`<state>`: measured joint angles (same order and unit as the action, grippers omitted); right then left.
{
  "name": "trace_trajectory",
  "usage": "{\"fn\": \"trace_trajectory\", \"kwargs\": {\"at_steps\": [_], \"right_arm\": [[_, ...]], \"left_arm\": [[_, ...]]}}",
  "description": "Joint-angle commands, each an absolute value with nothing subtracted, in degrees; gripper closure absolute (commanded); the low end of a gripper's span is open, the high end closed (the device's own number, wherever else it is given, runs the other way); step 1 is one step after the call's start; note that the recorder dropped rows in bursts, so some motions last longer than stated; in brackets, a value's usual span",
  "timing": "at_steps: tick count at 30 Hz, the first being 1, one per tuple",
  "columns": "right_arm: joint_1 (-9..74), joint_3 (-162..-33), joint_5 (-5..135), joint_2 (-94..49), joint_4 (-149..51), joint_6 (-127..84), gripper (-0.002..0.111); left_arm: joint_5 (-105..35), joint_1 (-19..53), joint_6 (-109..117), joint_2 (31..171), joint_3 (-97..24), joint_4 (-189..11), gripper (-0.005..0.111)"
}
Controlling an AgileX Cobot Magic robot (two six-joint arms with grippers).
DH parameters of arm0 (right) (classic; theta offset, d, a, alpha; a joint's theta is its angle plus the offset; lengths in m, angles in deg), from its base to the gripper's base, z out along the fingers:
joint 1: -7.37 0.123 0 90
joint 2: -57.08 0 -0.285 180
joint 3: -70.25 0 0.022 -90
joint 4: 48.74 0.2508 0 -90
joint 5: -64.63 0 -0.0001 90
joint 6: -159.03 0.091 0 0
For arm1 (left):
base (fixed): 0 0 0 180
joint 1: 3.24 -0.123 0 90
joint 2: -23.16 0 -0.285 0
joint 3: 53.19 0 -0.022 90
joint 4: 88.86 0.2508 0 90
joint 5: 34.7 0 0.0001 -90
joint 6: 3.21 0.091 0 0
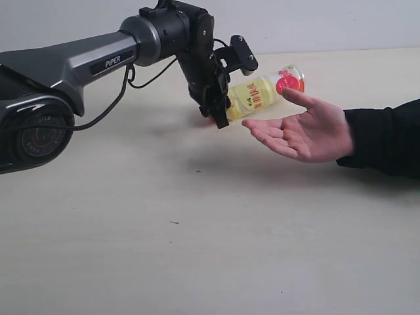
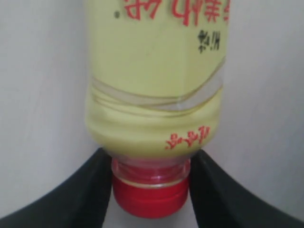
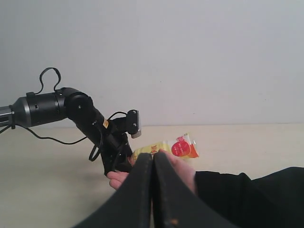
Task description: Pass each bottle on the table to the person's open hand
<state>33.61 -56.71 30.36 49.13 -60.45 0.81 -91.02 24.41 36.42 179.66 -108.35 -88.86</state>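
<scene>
The yellow bottle [image 1: 262, 93] lies on its side at table level, its base toward the far right. My left gripper [image 1: 220, 110] is shut on its neck just above the red cap [image 2: 149, 197]. In the left wrist view both black fingers [image 2: 90, 190] press against the neck of the bottle [image 2: 154, 95]. The person's open hand [image 1: 308, 134], palm up with a black sleeve, is beside the bottle, in front and to the right of it. My right gripper [image 3: 153, 159] is shut and empty, looking at the hand [image 3: 118, 179] and bottle [image 3: 166, 146] from a distance.
The pale table [image 1: 197, 262] stretches out in front of and to the left of the hand. The left arm [image 1: 85, 62] reaches in from the left edge, with a cable loop hanging beneath it. A plain wall stands behind the table.
</scene>
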Motion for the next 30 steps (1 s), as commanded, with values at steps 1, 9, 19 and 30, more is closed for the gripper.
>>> {"fn": "trace_trajectory", "kwargs": {"at_steps": [1, 9, 19, 30], "right_arm": [[33.39, -57.02, 30.41, 49.29, -60.77, 0.69, 0.108], [33.39, -57.02, 30.41, 49.29, -60.77, 0.69, 0.108], [33.39, -57.02, 30.41, 49.29, -60.77, 0.69, 0.108], [33.39, -57.02, 30.41, 49.29, -60.77, 0.69, 0.108]], "left_arm": [[-93.11, 22.54, 36.64, 179.26, -108.55, -89.24, 0.107], [-92.99, 22.01, 36.87, 178.00, -108.55, -89.55, 0.107], [-97.25, 22.01, 39.61, 177.57, -108.55, -90.02, 0.107], [-96.94, 22.01, 39.61, 177.57, -108.55, -90.02, 0.101]]}}
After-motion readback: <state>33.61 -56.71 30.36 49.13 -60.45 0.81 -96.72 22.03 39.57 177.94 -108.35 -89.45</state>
